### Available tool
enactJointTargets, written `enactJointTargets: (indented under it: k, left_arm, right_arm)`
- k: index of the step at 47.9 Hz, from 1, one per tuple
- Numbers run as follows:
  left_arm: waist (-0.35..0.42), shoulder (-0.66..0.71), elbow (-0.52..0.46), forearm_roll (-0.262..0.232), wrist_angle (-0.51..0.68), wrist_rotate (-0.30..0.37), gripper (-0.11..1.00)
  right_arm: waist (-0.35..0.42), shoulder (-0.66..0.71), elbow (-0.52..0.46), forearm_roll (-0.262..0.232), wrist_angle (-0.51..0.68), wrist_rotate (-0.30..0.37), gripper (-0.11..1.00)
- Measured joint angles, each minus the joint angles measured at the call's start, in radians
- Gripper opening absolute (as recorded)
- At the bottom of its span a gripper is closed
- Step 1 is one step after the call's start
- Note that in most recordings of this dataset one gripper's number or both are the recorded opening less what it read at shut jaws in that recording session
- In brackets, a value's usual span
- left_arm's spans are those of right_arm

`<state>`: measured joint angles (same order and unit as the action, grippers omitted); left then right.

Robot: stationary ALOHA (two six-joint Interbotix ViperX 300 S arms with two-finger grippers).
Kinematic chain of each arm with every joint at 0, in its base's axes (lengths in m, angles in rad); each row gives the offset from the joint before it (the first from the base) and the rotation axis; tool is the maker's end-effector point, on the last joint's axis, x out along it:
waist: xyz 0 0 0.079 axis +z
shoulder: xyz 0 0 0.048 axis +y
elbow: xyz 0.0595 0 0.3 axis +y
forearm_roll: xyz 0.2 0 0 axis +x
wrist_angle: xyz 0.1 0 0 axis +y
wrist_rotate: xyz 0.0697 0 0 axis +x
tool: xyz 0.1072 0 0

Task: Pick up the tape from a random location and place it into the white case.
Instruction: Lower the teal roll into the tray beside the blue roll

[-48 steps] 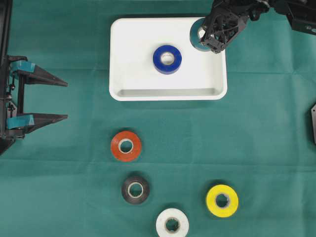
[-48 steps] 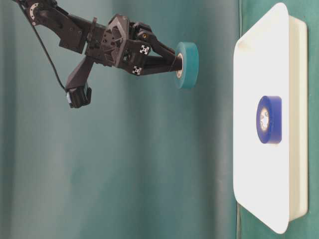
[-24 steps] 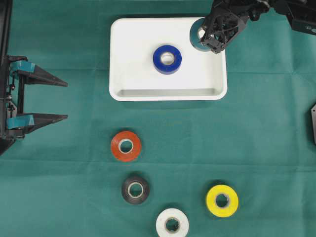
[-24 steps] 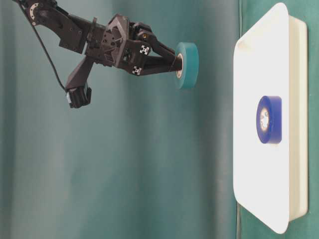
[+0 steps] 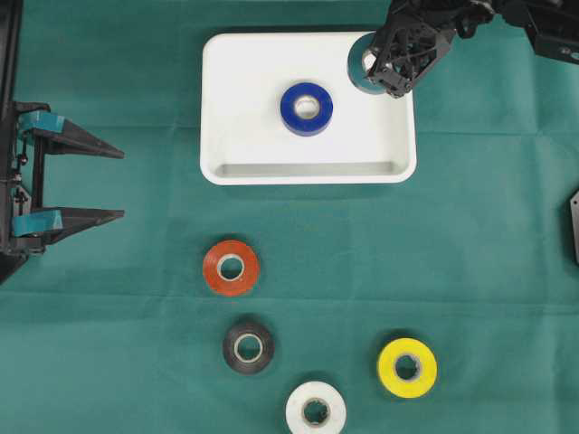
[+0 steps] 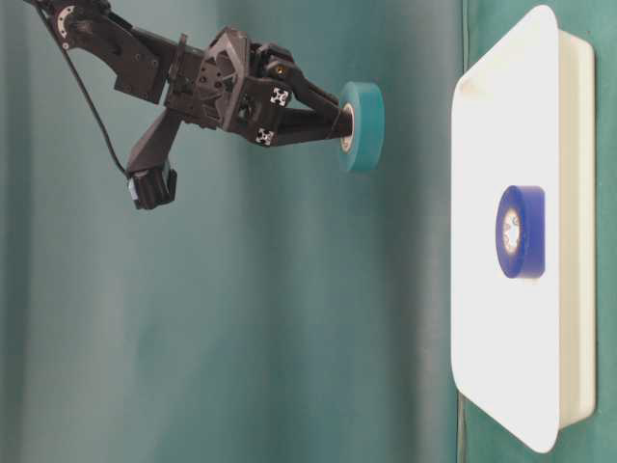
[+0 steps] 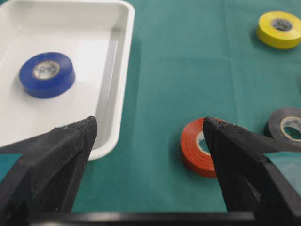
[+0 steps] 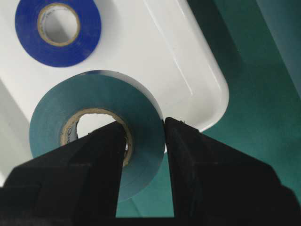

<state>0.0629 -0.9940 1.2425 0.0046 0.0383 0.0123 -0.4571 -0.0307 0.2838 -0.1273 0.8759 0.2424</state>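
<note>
- Right gripper [image 8: 143, 141]: closed on the wall of the teal tape [image 8: 94, 127], one finger through the core and one on the outer face; the roll is carried flat, above the far right corner of the white case [image 5: 226, 99], clear of the floor of the case, as the table-level view shows.
- White case: lies near the far edge of the table [image 5: 498, 235], on its green cloth; a blue tape [image 5: 307, 108] already rests near the middle of the case.
- Left gripper [image 5: 113, 181]: jaws spread wide, holding nothing; parked at the left edge of the table, well apart from the case.
- Other rolls on the table: red tape [image 5: 231, 268], black tape [image 5: 249, 347], white tape [image 5: 316, 411] and yellow tape [image 5: 407, 367], all toward the near edge.
- Step in hand, as judged: transport is nearly done; the roll hangs over the corner and partly over the rim, not yet released.
- Next move, as judged: shift slightly inward, away from the rim; lower toward the floor of the case; open the jaws; keep clear of the blue tape.
</note>
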Motion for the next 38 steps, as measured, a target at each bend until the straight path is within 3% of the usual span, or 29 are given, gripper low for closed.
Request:
enactJointTargets:
  k: [19, 38]
  left_arm:
    - [0.0, 0.0, 0.0, 0.0, 0.0, 0.0, 0.95]
    - [0.0, 0.0, 0.0, 0.002, 0.0, 0.0, 0.95]
  right_arm:
    - [0.0, 0.041, 0.049, 0.0, -0.08, 0.009, 0.29]
    - [0.0, 0.138, 0.135, 0.0, -0.236, 0.014, 0.29]
